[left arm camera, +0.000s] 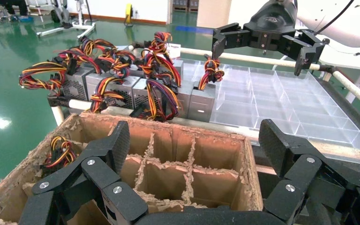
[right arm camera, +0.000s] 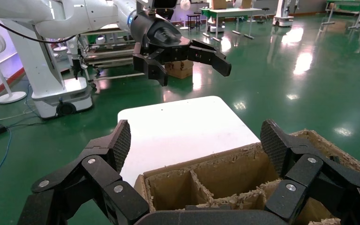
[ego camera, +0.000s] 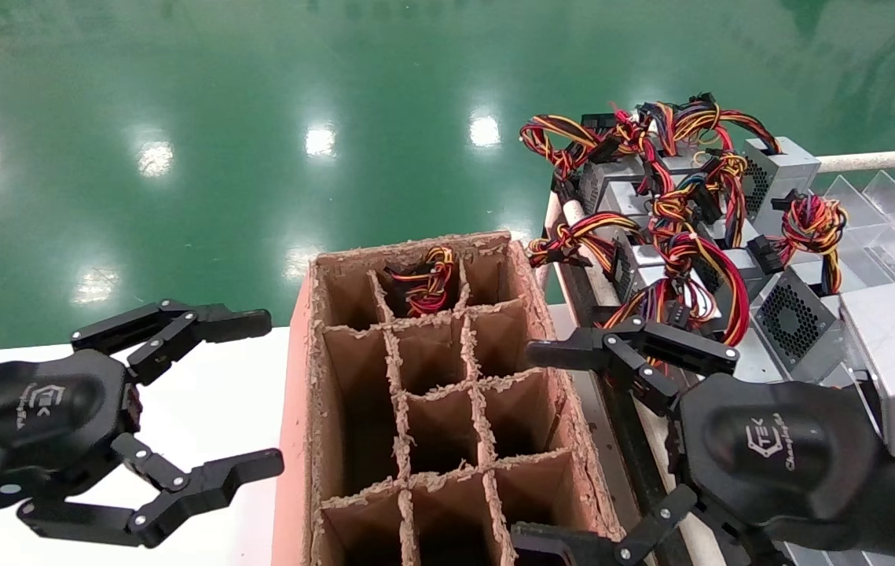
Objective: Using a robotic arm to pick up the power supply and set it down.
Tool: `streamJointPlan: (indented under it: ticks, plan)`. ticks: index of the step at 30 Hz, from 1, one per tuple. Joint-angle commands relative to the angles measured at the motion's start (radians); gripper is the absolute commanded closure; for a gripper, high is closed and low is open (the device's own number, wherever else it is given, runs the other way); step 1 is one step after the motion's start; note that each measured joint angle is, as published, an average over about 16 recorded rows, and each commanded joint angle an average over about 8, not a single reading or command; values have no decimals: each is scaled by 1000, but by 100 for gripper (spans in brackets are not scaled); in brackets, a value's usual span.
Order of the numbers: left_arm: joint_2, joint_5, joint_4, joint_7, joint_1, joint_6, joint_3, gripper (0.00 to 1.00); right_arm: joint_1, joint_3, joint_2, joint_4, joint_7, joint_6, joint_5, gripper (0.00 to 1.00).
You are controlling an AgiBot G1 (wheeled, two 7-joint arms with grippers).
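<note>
Power supplies [ego camera: 797,314] sit in a crowded batch on the rack at my right, grey vented boxes packed side by side with their red, yellow and black wire looms [ego camera: 679,204] tangled over the tops. One more loom shows in a far-row cell of the cardboard divider box [ego camera: 431,385], which stands between my two arms at the right edge of the white tabletop [ego camera: 203,409].

My right end effector [ego camera: 596,448] hangs released, fingers spread wide, over the gap between the box's right wall and the rack, just short of the nearest units and holding nothing. My left end effector [ego camera: 203,409] is likewise spread and empty over the tabletop, left of the box.

To do the pick well, I judge I should choose the nearest unit with a free edge, come down with the fingers spanning its metal case rather than the wires, and close only once both pads are on flat sides. Lifting straight up should help keep the loom from dragging its neighbours.

I cannot tell which loom belongs to which unit, and how far the cells go down is lost in shadow. My right end effector's lower finger is partly cut off in the head view, and my own wrist covers part of the nearest units.
</note>
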Motion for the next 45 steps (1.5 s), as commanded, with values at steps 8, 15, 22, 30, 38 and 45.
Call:
streamJointPlan:
  ticks: [8,15,22,30,38,45]
  plan:
    - [0,0,0,0,0,0,0,0,0,0,0,0,0,0,0,0]
    - [0,0,0,0,0,0,0,0,0,0,0,0,0,0,0,0]
    - [0,0,0,0,0,0,0,0,0,0,0,0,0,0,0,0]
    - [0,0,0,0,0,0,0,78,0,0,0,0,0,0,0,0]
    - [0,0,0,0,0,0,0,100,7,-4,-3,-15,-3,18,-23,0]
    - [0,0,0,0,0,0,0,100,102,-43,-98,-119,-49,101,-143,0]
